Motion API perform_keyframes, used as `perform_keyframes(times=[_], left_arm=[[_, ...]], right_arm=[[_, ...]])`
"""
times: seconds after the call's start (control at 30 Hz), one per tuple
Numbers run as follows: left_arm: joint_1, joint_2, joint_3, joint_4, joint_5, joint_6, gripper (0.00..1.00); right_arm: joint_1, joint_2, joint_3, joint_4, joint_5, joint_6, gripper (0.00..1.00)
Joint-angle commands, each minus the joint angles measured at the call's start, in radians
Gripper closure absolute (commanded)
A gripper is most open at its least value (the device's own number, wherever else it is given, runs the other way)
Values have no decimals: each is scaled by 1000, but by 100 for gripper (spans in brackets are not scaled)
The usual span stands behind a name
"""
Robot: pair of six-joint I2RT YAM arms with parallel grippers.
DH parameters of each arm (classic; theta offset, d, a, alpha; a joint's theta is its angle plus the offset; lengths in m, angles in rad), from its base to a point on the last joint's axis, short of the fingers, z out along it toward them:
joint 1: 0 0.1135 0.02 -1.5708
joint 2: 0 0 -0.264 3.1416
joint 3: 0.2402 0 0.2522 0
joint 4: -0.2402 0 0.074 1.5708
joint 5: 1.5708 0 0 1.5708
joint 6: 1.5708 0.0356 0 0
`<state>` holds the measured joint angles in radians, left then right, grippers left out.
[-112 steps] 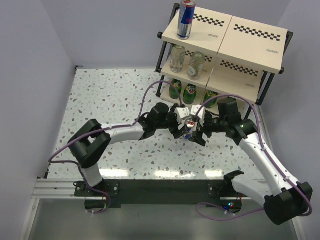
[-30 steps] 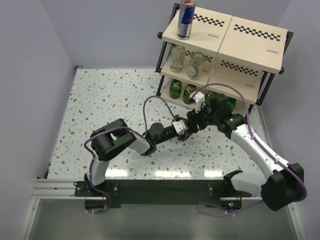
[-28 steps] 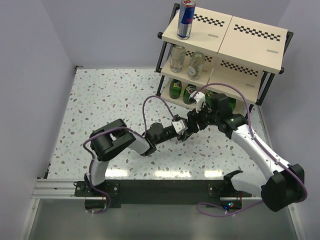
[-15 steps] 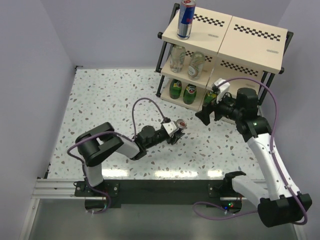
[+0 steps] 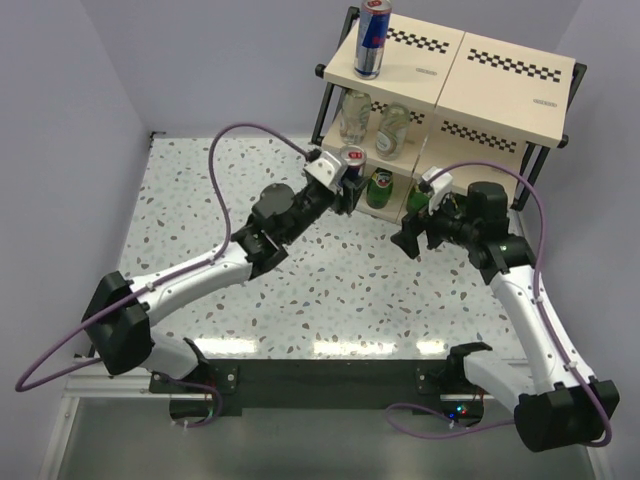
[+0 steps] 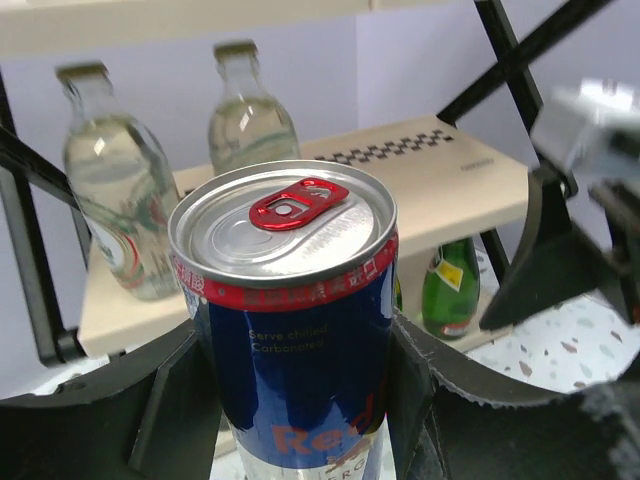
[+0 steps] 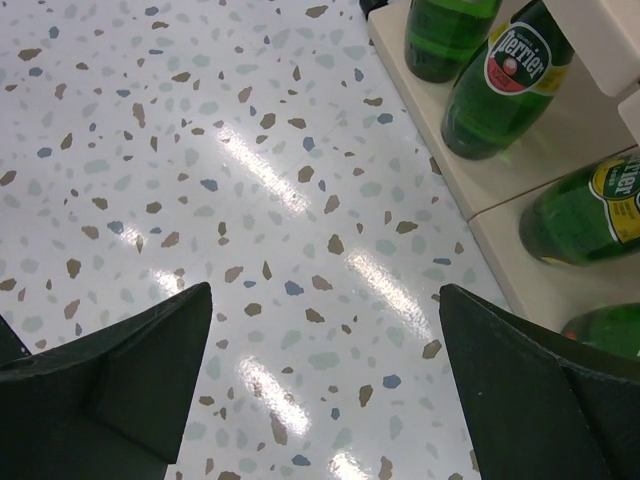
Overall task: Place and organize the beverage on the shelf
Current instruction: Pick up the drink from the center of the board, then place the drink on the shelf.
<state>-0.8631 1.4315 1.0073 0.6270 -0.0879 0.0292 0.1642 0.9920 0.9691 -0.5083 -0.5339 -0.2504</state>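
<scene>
My left gripper [image 5: 347, 172] is shut on a blue-and-silver can [image 5: 352, 159] and holds it upright in the air, just in front of the left end of the shelf's [image 5: 500, 78] middle tier. In the left wrist view the can [image 6: 290, 300] fills the space between both fingers. A second can [image 5: 372, 38] stands on the top board. Two clear bottles [image 5: 354, 118] [image 5: 393, 130] stand on the middle board. Green bottles [image 5: 380, 187] [image 7: 505, 85] stand on the bottom board. My right gripper [image 5: 412, 240] [image 7: 325, 295] is open and empty above the floor in front of the bottom tier.
The speckled floor [image 5: 220, 200] stretches left and in front of the shelf. Purple walls close the back and both sides. The shelf's black frame tubes [image 6: 30, 270] stand close to the held can. The right half of the middle board [image 6: 440, 170] carries nothing.
Both grippers were at the can low on the floor. The right gripper drew back to the right and is open. The left arm has lifted the can up in front of the shelf.
</scene>
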Motion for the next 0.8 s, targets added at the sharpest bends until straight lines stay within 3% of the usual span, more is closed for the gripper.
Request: perform_keyframes(times=[0.0, 0.43, 0.77], left_arm=[[19, -23, 213, -174, -29, -22, 100], [73, 233, 897, -504, 54, -71, 100], [75, 441, 1243, -553, 82, -114, 100]], right_arm=[[0, 7, -7, 20, 6, -21, 1], [3, 17, -13, 8, -38, -44, 1], [9, 23, -15, 10, -38, -46, 1]])
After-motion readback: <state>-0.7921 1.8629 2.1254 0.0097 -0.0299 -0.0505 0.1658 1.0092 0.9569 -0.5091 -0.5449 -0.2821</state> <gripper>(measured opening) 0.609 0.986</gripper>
